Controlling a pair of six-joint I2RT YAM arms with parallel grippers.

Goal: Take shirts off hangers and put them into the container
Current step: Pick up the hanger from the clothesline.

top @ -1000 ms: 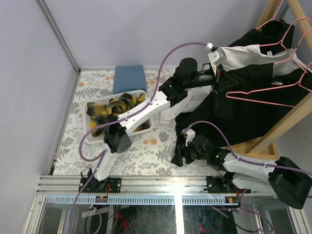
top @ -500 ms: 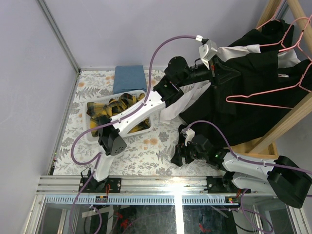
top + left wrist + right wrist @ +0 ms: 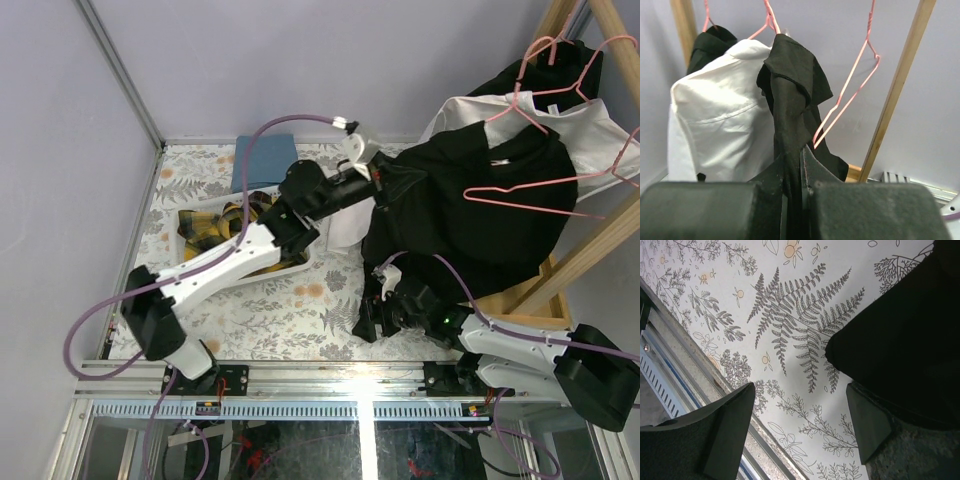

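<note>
**While a black shirt (image 3: 480,205) is pinched, the other claw is held spread**

Where the left claw (image 3: 385,182) is pressed together, a fold of the black shirt is gripped. Above it, the shirt is hung among pink hangers (image 3: 850,92), with a white shirt (image 3: 720,115) beside it. The basket (image 3: 190,212), with a plaid shirt (image 3: 215,228) inside, is seen left of that claw, under its arm. The right claw (image 3: 797,425) is held spread over the desk (image 3: 280,310), with the black hem beside one finger.

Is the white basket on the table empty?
No, a yellow-and-black plaid shirt lies bunched inside the white basket.
</note>
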